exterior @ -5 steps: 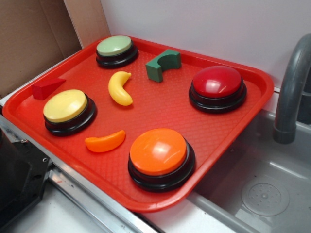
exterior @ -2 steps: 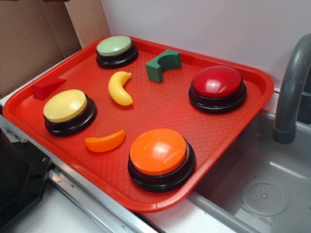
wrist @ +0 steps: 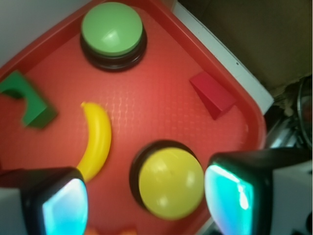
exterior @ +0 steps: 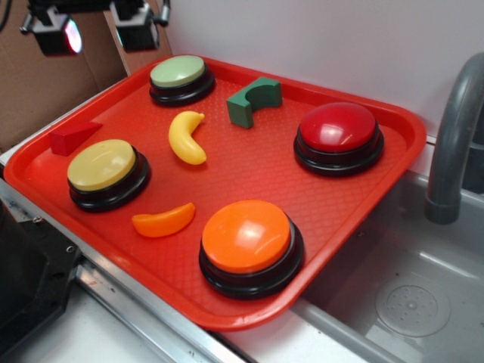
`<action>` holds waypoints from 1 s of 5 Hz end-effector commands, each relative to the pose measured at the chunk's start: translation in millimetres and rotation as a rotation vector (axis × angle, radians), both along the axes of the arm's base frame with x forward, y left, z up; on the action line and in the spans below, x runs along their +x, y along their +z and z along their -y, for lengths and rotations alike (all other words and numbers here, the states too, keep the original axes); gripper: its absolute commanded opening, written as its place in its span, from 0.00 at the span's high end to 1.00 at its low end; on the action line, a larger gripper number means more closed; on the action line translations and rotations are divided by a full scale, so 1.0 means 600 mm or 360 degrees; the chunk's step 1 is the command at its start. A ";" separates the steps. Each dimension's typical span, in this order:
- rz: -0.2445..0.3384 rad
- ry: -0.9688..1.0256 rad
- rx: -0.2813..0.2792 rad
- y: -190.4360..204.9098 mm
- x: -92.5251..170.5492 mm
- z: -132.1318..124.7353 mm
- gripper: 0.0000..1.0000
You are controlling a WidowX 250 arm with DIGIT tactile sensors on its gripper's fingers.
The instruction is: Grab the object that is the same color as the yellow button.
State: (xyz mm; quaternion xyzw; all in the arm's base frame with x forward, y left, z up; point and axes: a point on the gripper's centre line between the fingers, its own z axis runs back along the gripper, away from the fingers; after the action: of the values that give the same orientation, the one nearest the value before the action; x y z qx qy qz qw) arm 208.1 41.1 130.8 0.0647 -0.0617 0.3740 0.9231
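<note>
We are hovering the gripper [wrist: 142, 196], jaws spread wide and empty, above the yellow button [exterior: 101, 164]. Just beside that button the toy banana [exterior: 186, 137] is lying: apparently light, rigid, slippery; we judge its mid-curve safest.

Red tray [exterior: 249, 170] with a bumpy grid texture, glossy yellow banana [exterior: 186, 137], pale-yellow button [exterior: 101, 165] on black base, green block [exterior: 253, 102].

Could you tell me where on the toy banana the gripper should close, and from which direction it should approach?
Grip the toy banana across its thick middle, coming straight down from above: it lies flat on the red tray with clear tray on both long sides. The gripper is open; its fingers would probably best straddle the narrow width, not the tapered ends.
</note>
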 end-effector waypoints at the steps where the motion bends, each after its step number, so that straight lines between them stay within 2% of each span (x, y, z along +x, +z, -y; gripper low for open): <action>1: 0.0104 -0.0001 0.0001 -0.062 0.037 -0.022 0.00; 3: 0.0061 -0.0038 -0.0115 -0.137 0.057 -0.002 0.00; 5: 0.0071 -0.0138 -0.0146 -0.169 0.073 0.031 0.00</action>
State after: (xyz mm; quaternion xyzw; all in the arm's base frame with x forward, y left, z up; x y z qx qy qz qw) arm 251.6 18.6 22.5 0.0157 -0.0561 0.3347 0.9405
